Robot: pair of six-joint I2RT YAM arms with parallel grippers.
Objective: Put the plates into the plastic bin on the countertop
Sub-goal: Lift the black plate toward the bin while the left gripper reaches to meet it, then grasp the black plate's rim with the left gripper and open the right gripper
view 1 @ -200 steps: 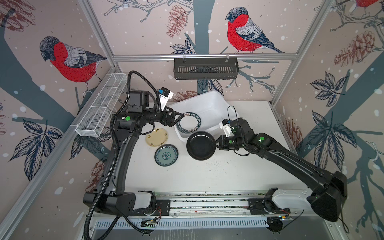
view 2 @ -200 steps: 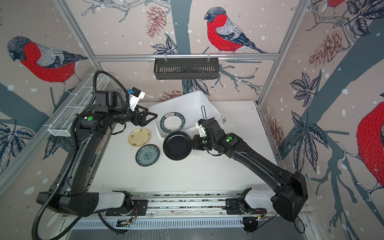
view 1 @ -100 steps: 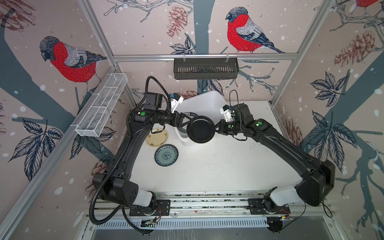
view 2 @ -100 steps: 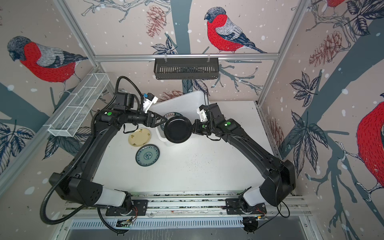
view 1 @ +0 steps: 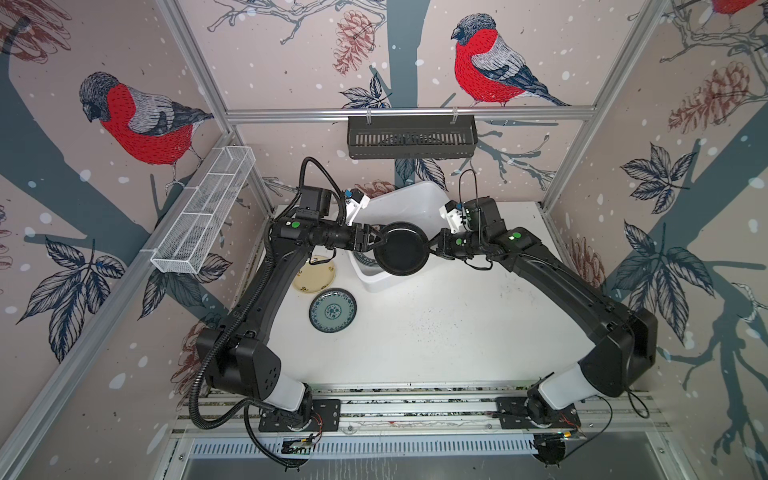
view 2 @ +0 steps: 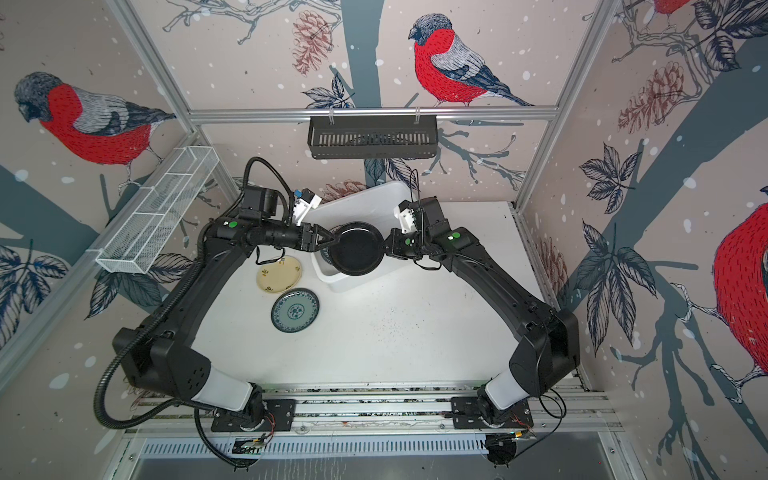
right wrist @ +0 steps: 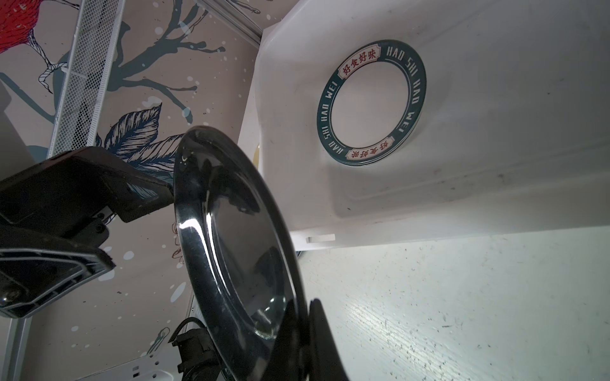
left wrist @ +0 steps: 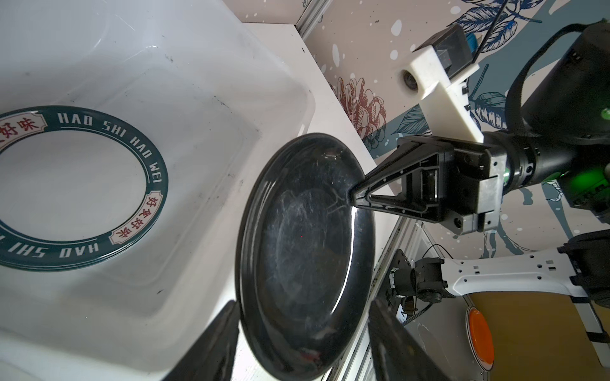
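Here, on the flat white speckled countertop, the white rectangular plastic bin is the target, and both black arms meet above the end of the bin nearest their bases. Between them hangs the glossy black round plate, tipped steeply on edge. The right gripper is clenched on one side of its rim. The left gripper straddles the opposite side with its jaws parted and daylight showing on either side of the plate.

The danger lies in that exchange. One pinch on a slick glazed rim is all that carries the plate. If the right gripper lets go before the left one bites, the plate could drop edge-first onto the white plate with the dark-green lettered rim on the bin's floor and chip both. It could also strike the bin's wall and roll out. A left grip closing off-centre might twist the plate out of the right one.

Just outside the bin, on its left-arm side, the teal floral plate and the pale yellow plate lie flat on the countertop, yet to be moved.

The green rim reads "HAO SHI HAO WEI" in white capitals. Red Chinese characters sit in two pale panels, one of them reading 好食好味.
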